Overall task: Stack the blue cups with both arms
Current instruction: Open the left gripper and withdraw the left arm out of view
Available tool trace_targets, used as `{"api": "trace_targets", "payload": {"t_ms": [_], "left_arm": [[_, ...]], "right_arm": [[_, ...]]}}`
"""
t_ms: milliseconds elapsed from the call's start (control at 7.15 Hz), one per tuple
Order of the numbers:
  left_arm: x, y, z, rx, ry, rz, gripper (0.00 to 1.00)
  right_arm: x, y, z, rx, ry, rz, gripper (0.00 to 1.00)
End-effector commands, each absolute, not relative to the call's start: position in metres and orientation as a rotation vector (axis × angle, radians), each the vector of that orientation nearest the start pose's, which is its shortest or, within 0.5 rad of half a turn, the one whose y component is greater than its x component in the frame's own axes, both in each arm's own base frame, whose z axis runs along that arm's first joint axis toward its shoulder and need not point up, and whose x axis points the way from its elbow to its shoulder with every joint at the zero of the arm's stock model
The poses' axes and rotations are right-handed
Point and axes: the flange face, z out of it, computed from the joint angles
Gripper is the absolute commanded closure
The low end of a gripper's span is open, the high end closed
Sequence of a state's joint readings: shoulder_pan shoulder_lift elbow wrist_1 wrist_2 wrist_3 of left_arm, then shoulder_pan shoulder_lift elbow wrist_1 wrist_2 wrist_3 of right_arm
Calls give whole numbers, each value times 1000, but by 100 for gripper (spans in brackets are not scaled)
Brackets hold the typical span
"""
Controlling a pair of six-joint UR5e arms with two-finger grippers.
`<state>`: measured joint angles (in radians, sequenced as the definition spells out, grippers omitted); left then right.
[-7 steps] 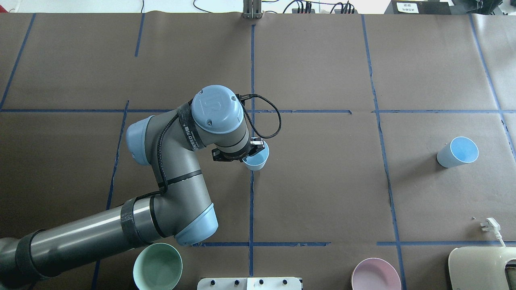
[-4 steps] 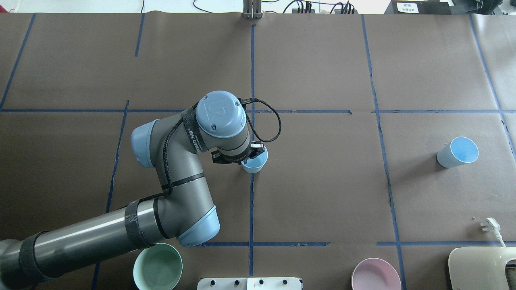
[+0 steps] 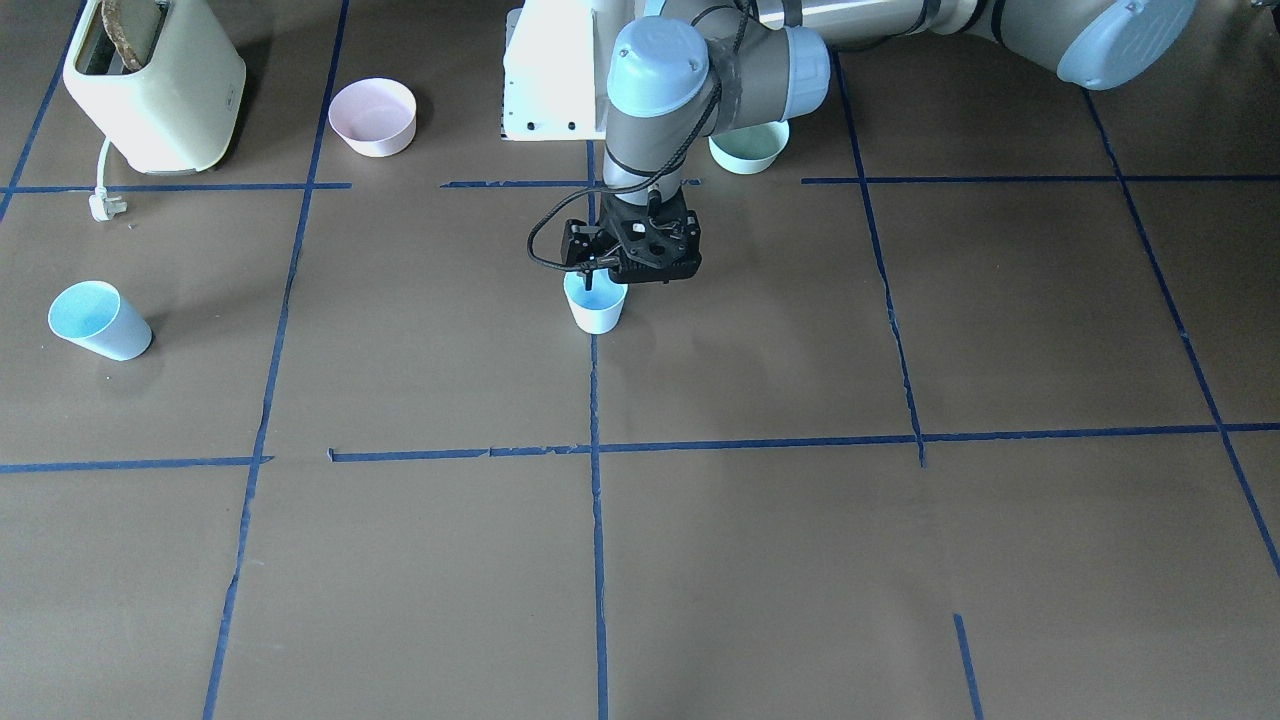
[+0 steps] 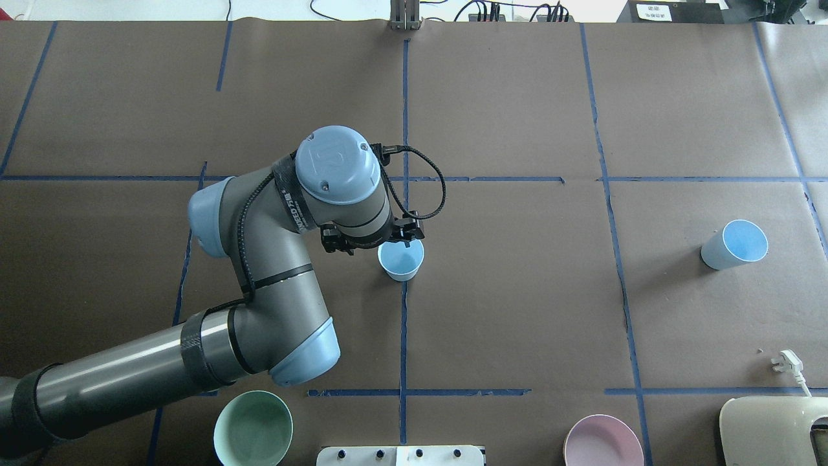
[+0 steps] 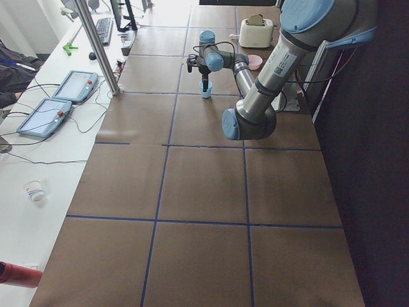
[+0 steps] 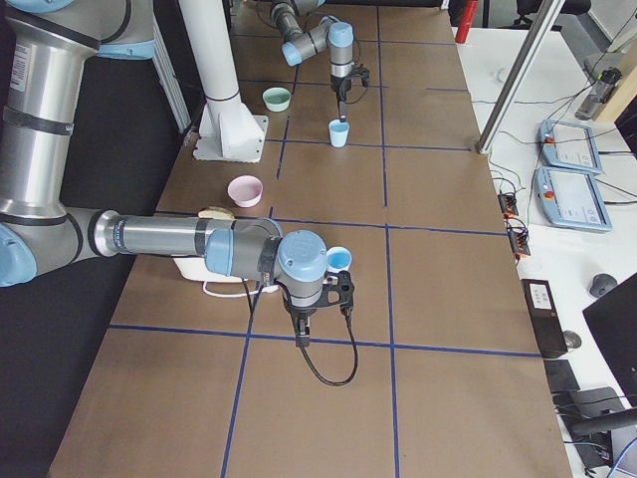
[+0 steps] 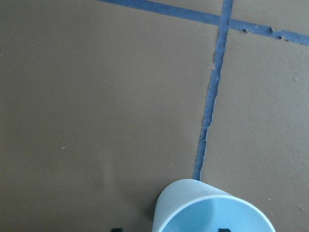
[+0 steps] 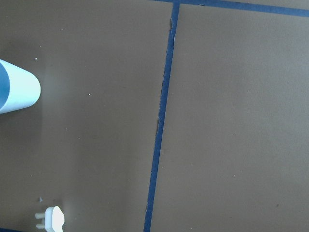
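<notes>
One blue cup (image 4: 401, 260) stands upright on the centre tape line; it also shows in the front view (image 3: 595, 308) and the left wrist view (image 7: 212, 208). My left gripper (image 4: 388, 244) hangs over its left rim, jaws apart: one fingertip is inside the cup, the other outside its wall (image 7: 116, 229). The second blue cup (image 4: 734, 244) stands far to the right, and at the left edge of the right wrist view (image 8: 14, 92). My right gripper (image 6: 344, 287) hovers next to it, seen only in the exterior right view, its jaws open.
A mint-green bowl (image 4: 252, 427) and a pink bowl (image 4: 601, 443) sit at the near table edge by the white pedestal base (image 3: 550, 70). A cream toaster (image 3: 150, 90) with its loose plug (image 4: 786, 362) is at the near right corner.
The left wrist has shifted left and away from the robot. The centre cup, tilted under the gripper before, now stands level on the table with more of it showing.
</notes>
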<state>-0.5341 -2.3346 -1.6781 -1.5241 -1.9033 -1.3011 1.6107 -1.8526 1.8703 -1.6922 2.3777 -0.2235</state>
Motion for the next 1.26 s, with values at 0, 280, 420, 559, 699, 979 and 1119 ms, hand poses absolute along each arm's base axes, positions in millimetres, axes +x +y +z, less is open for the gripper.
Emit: {"api": "trace_targets", "payload": {"t_ms": [0,280,420,559,699,979,1119], "left_arm": [[427,-441,204,80,834,45,0],[302,-463,302,136,761,198,0],[225,-483,358,136,741,271,0],[151,-489,413,138,718,304,0],[83,-485,470,117,724,316,0],[-39,-458,586,81,788,273,0],[-73,-426,633,46,803,215,0]], "right_arm": [[76,-364,640,19,-812,-142,0],[71,-370,636,55,-807,-164,0],[71,-371,635,57,-807,-159,0],[69,-371,635,54,-808,-160,0],[64,-374,632,45,-809,-150,0],[52,-395,616,42,-806,-126,0],[42,-400,611,42,-807,-124,0]]}}
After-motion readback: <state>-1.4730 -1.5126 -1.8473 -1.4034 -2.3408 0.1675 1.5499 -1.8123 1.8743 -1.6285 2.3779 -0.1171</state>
